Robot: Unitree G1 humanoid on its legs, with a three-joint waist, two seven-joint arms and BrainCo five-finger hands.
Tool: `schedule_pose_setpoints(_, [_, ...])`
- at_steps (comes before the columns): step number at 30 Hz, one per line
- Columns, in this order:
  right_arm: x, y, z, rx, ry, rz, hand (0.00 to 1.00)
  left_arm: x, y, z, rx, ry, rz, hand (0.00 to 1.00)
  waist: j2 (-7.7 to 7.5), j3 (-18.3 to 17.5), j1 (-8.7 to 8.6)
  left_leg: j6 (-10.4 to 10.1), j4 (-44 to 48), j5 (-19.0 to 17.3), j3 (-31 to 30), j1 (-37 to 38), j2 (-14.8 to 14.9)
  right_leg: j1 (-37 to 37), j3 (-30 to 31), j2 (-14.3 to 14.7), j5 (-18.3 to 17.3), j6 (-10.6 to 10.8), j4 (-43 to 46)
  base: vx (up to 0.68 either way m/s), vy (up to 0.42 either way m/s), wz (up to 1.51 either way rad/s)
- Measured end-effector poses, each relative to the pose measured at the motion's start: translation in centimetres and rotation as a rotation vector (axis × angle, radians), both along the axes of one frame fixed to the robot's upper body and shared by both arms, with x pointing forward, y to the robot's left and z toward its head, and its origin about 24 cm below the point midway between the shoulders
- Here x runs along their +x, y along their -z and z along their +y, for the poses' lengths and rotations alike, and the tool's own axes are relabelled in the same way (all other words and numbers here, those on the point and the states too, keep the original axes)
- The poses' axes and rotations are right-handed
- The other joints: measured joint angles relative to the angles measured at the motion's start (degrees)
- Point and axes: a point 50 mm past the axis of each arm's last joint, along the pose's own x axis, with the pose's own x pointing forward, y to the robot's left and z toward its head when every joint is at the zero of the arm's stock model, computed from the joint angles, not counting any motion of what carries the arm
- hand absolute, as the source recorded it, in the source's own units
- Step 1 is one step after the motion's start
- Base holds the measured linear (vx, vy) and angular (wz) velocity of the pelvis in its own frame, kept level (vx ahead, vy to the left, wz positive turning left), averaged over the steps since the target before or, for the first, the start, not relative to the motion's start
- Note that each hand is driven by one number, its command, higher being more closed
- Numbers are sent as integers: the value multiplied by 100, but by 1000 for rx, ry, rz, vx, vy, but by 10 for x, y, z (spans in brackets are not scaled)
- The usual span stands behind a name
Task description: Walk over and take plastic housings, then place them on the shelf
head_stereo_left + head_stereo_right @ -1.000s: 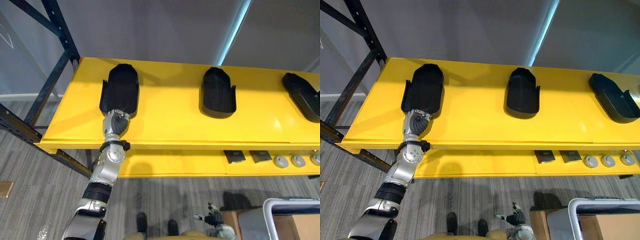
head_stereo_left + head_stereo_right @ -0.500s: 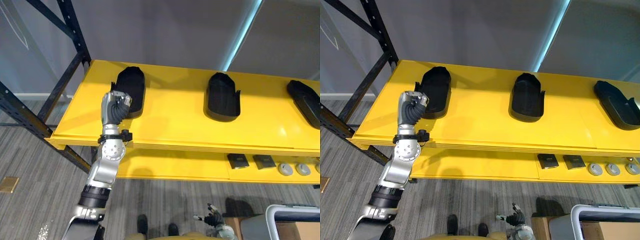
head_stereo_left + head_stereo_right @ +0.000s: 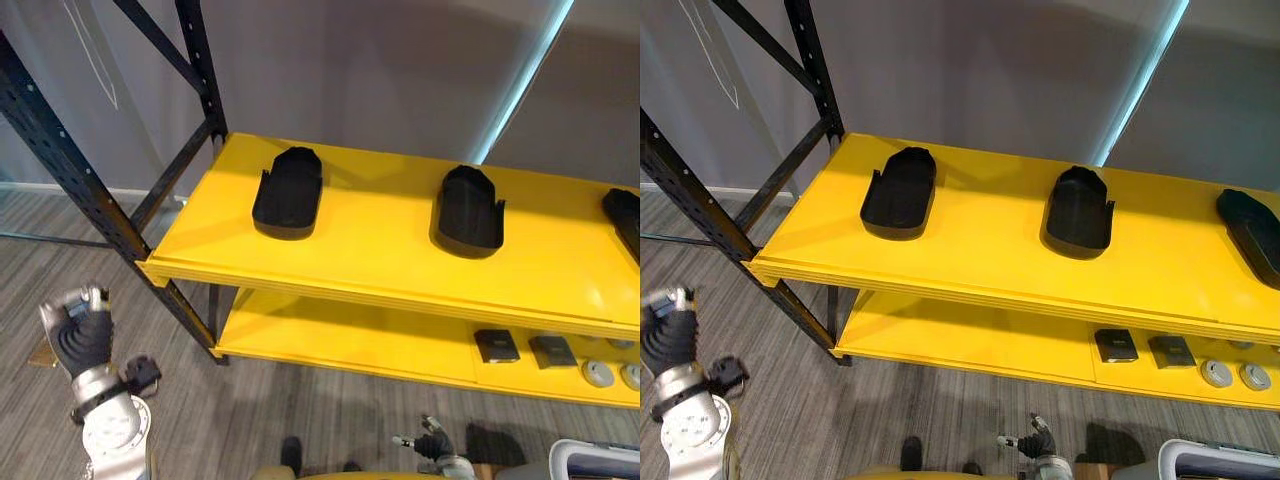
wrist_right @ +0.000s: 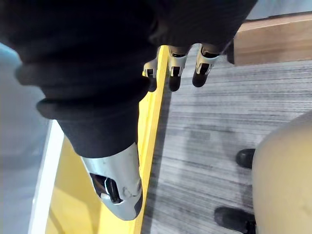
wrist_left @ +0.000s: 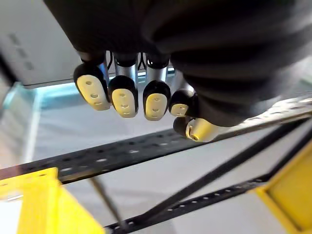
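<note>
Three black plastic housings lie in a row on the top yellow shelf, well apart: left housing, middle housing, right housing cut by the view's edge. Neither hand holds one

Left hand is raised, out past the shelf's left end and beyond the dark steel upright. In its wrist view its fingers are curled toward the palm, clasping nothing. Right hand is low by the body, its fingers loose and apart, empty

What we think could go wrong:
- Left arm is near the rack steel; the upright and the diagonal brace stand between it and the shelf. A turn or swing toward the shelf could clip them
- A reach with the left fingers bunched like this would shove a housing, not grip it. They need to spread first
- The shelf top looks glossy, so we judge the housings will slide easily. A fresh one set down in a gap could nudge a neighbour; the left housing has the least shelf beside it
- The lower shelf carries small dark parts and round grey parts at its right. The low right hand could brush them as the robot turns
- The right housing's seating we cannot judge, as it is cropped
</note>
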Motion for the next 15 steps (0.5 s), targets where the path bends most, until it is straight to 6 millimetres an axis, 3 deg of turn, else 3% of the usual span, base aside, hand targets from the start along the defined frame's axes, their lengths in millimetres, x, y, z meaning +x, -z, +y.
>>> schedule_pose_setpoints(4, [3,-3,0,-7,-12,-19,0,-28,72,-20,-202,-2,304,0,30,-85,-10,75,172,-133,-9,-6,-86,10,-32,-103,-141,150,163,30,18,2])
schedule_pose_setpoints(7, [4,-3,0,-5,-11,-22,0,-46,101,-35,-289,1,446,0,52,-127,-8,112,211,-223,33,12,-149,25,-12,-176,-183,167,222,37,33,-4])
schedule_pose_setpoints(15, [-10,4,-6,-16,40,35,0,-65,134,-58,-336,68,655,0,183,-232,-28,117,-131,-216,126,217,-313,82,80,-334,-263,240,215,37,15,-6])
